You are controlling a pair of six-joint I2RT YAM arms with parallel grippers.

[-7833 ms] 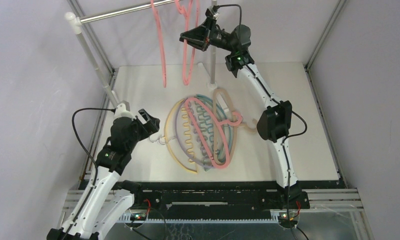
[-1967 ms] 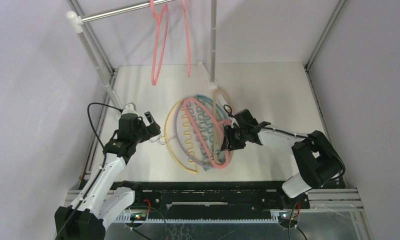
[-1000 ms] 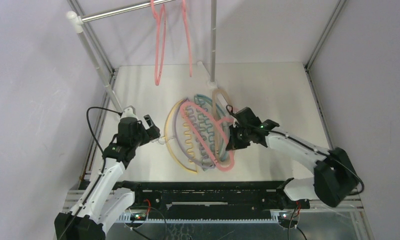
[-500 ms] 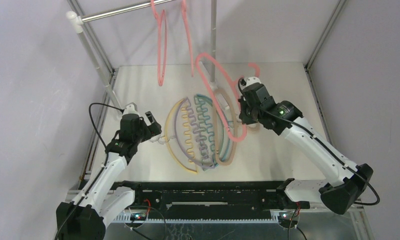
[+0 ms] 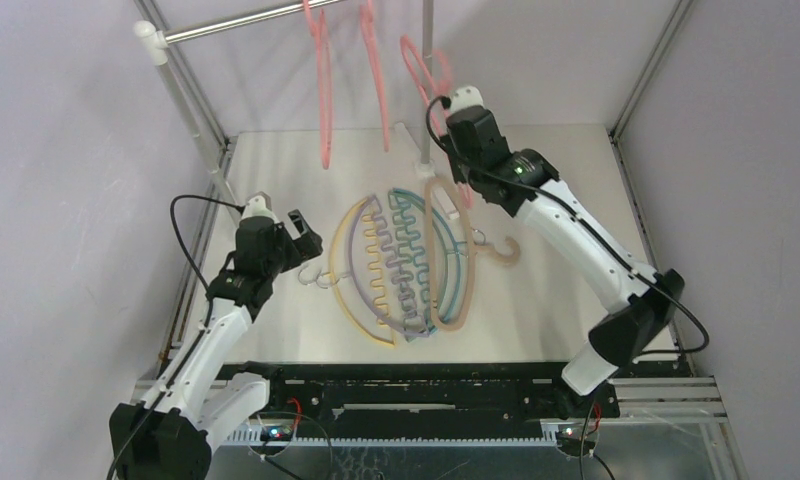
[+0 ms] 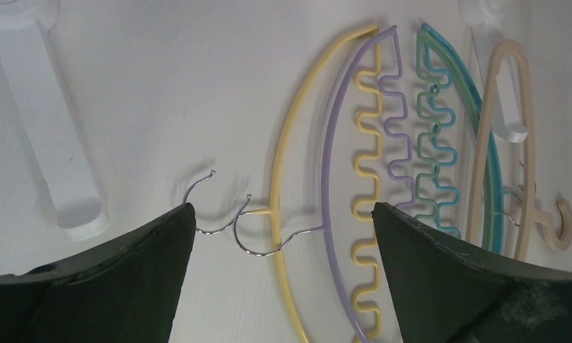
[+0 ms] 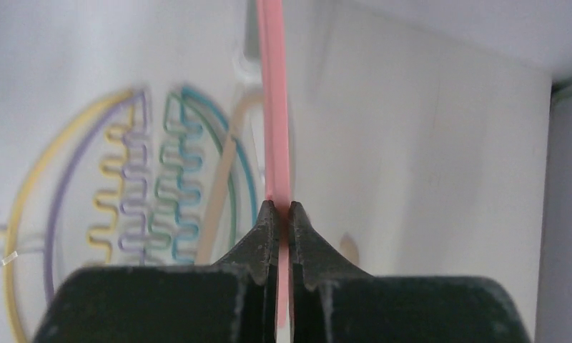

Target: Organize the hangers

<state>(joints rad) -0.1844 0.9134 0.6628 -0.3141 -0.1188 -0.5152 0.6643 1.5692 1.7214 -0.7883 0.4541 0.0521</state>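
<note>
Pink plastic fills the narrow slit between the fingers of the right gripper (image 7: 277, 208), which is clamped tight on the thin bar of one pink hanger (image 7: 274, 107). The top view shows this arm raised at the far side of the table (image 5: 576, 200), with the held hanger up beside the vertical white post (image 5: 427, 90) and its lower end trailing below the wrist. Whether its hook touches the silver rail (image 5: 236, 22) cannot be told. Two more pink hangers (image 5: 324, 90) hang from the rail to the left of the held one, apart from each other. Five hangers lie flat in an overlapping fan at the middle of the table. From left to right in the left wrist view they are the yellow hanger (image 6: 287, 143), the lavender hanger (image 6: 333, 136), the green hanger (image 6: 427, 107), the teal hanger (image 6: 476, 93) and the tan hanger (image 6: 483, 143). The first four carry wavy bars. The thin wire hooks (image 6: 219, 214) of the yellow and lavender hangers point toward the left arm, while the tan hook curls out on the opposite side. The left gripper (image 6: 283, 207) hovers just above these wire hooks with its jaws spread wide, holding nothing. A white rack foot (image 6: 47, 143) rests on the table to its left.
</note>
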